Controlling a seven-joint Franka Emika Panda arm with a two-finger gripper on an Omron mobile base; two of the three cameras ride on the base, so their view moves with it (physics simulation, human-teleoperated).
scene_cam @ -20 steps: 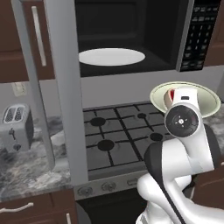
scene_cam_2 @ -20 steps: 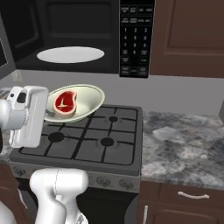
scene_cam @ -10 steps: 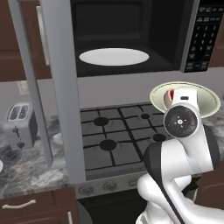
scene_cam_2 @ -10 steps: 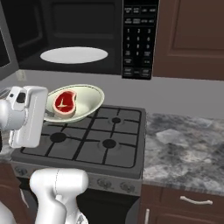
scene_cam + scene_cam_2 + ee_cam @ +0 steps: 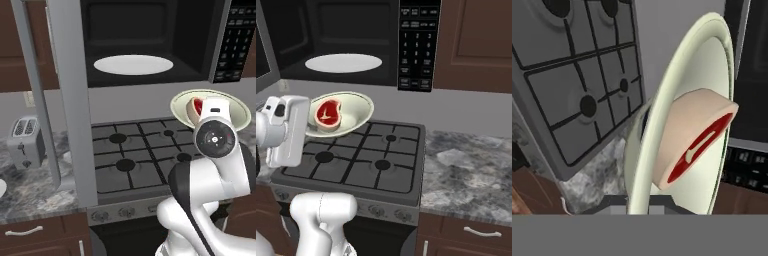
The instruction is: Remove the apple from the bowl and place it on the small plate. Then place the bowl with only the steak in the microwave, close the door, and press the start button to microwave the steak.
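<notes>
Arm raised mid-frame, jaws clamped on the bowl rim, steak inside, held above the stove, below the open microwave cavity with its door swung left.

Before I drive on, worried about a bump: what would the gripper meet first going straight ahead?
Probably the grey back wall below the microwave, with the held bowl touching first; depth is unclear.

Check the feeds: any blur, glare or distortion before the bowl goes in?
Both base views sharp, evenly lit, no glare; microwave cavity dark above its tray. Hand view rolled, bowl seen edge-on and stretched by closeness, steak still clear.
</notes>
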